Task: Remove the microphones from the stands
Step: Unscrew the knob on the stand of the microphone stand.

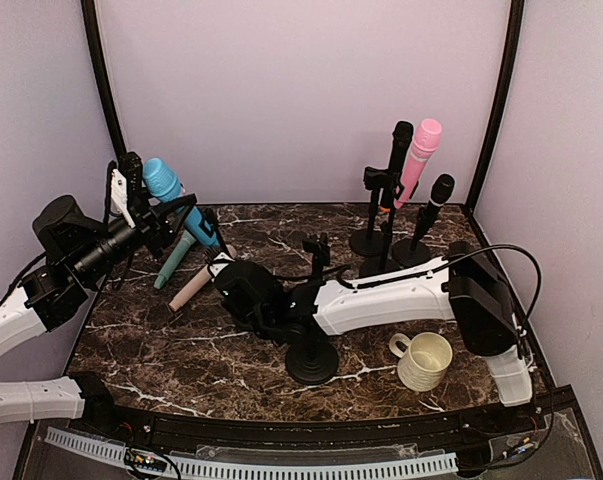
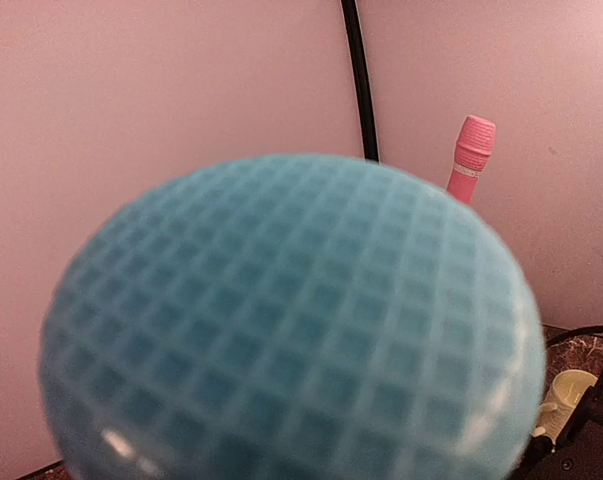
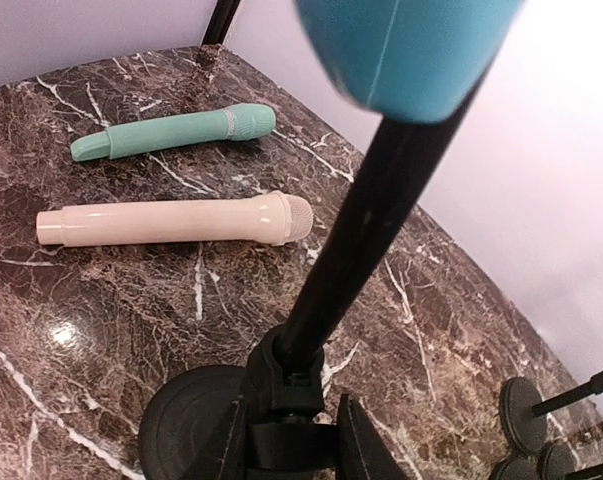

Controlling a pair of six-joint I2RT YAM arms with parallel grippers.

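Spreading between pale lilac walls [image 1: 301,90] and black corner posts [image 1: 99,80], the dark brown marble surface [image 1: 181,345] is veined with white and glossy enough to catch a light spot.

The blue microphone [image 1: 163,182] hangs above the left back corner, head tilted up and away. Its mesh head fills the left wrist view. The left gripper [image 1: 159,208] is clamped around it just below the head. From the right wrist view its tail sits at the top of the black stand [image 3: 351,240]; whether it is seated in the clip cannot be told.

The right gripper [image 3: 293,440] reaches across from the right edge, its fingers [image 3: 366,445] pinching the stand's joint partway up, well above the round base.

A mint microphone [image 3: 176,132] and a cream microphone [image 3: 171,222] lie side by side, apart, near the left edge. A pink microphone [image 1: 419,160] stands clipped upright by the back right corner among other black stands. A cream mug [image 1: 424,360] sits near the front right corner.
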